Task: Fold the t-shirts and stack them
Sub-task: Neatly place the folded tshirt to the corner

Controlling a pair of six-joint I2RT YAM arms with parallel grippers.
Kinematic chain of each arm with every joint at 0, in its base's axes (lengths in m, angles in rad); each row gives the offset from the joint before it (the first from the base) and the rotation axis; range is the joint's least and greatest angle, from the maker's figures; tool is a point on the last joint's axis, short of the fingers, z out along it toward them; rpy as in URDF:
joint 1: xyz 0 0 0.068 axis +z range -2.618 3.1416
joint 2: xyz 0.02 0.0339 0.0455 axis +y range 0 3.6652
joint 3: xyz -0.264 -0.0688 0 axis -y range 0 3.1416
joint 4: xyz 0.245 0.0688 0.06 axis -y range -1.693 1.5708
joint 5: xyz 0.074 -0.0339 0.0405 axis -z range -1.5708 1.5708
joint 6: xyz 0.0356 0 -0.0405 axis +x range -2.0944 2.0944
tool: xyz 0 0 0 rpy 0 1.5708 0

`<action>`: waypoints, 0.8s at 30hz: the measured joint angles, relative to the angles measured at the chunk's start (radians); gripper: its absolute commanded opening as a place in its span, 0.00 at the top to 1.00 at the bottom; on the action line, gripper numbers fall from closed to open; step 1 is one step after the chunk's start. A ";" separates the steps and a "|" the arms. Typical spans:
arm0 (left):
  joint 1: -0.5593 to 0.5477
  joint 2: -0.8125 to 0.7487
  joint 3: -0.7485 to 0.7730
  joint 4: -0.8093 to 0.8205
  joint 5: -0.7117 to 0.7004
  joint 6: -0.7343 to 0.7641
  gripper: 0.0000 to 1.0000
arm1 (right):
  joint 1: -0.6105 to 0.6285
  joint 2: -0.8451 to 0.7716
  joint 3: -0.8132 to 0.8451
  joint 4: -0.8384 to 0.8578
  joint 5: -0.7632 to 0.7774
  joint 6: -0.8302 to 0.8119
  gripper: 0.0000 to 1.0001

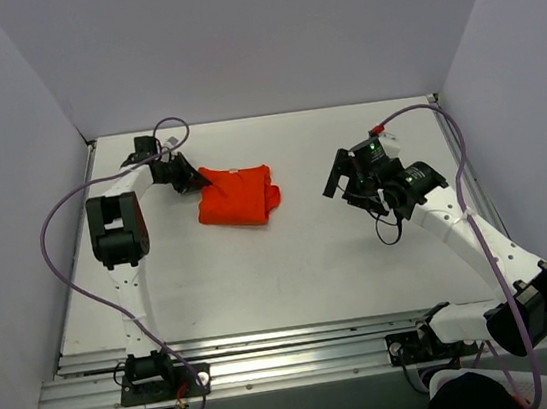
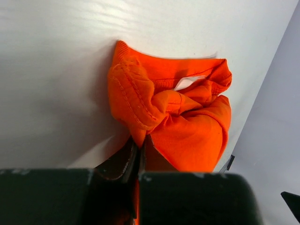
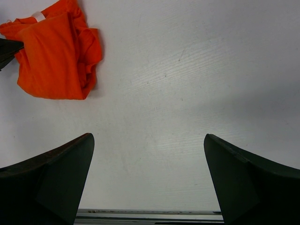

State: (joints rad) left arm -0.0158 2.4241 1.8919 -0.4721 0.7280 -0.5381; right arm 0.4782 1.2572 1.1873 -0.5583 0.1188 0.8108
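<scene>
One bright orange-red t-shirt [image 1: 239, 197] lies folded into a rough rectangle on the white table, left of centre. It also shows in the left wrist view [image 2: 178, 117] and in the right wrist view [image 3: 54, 56] at top left. My left gripper [image 1: 202, 181] is at the t-shirt's left edge, shut on a fold of the t-shirt's cloth [image 2: 138, 140]. A white neck label [image 2: 189, 82] shows on the t-shirt. My right gripper [image 1: 343, 177] is open and empty, apart from the t-shirt, over bare table to its right.
Grey walls close in the table on the left, back and right. A metal rail [image 1: 273, 351] runs along the near edge. Purple cables [image 1: 53, 218] loop beside both arms.
</scene>
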 measured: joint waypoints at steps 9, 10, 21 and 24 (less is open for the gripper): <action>0.262 0.071 0.354 -0.118 -0.116 0.008 0.98 | 0.000 0.021 0.000 0.013 -0.010 -0.003 0.02; 0.310 0.071 0.374 -0.121 -0.132 0.006 0.98 | 0.000 0.025 0.000 0.014 -0.013 -0.003 0.02; 0.499 0.090 0.418 -0.118 -0.095 -0.024 0.06 | 0.000 0.043 0.002 0.012 -0.055 -0.015 0.02; 0.504 0.090 0.418 -0.092 -0.069 -0.063 0.06 | 0.000 0.043 0.002 0.012 -0.064 -0.019 0.02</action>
State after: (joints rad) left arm 0.4885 2.5137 2.3096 -0.5636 0.6590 -0.6006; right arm 0.4786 1.3006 1.1896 -0.5461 0.0544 0.7918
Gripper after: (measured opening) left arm 0.940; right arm 0.981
